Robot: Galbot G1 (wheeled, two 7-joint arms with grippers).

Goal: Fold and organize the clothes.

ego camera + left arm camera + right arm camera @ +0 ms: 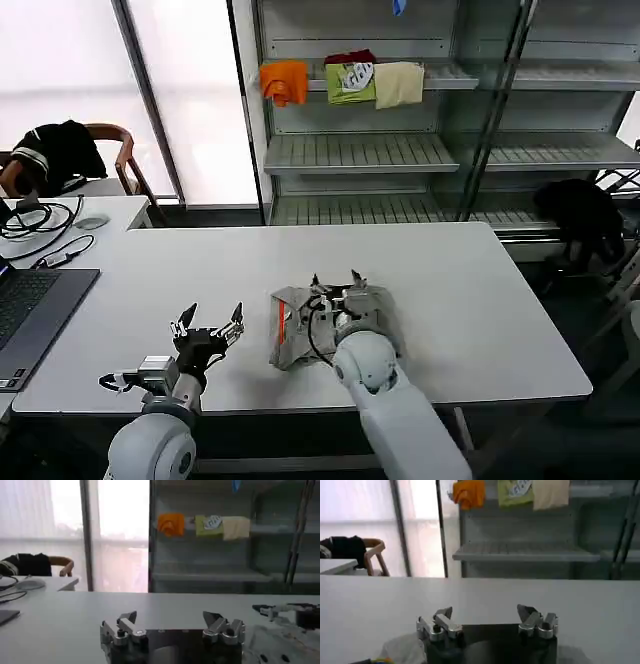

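While the grey T-shirt [300,330] lies as a folded, lumpy bundle near the front middle of the white table [480,300], the right gripper [335,281] moves over its top with its fingers spread apart, gripping nothing. The left gripper [211,322] hovers just off the bundle at its nine o'clock, also spread wide and empty above bare tabletop. Judging from this, the risk is that a pinch catches only the top layer of the soft cloth, so the fold peels open when lifted; the slick tabletop could also let the bundle slide instead of staying put. The fabric looks thin and limp, creased into an uneven rectangle with an orange stripe showing on its nine o'clock edge. Beyond, at twelve o'clock, metal slatted shelves [360,150] carry orange, green and cream folded cloths.
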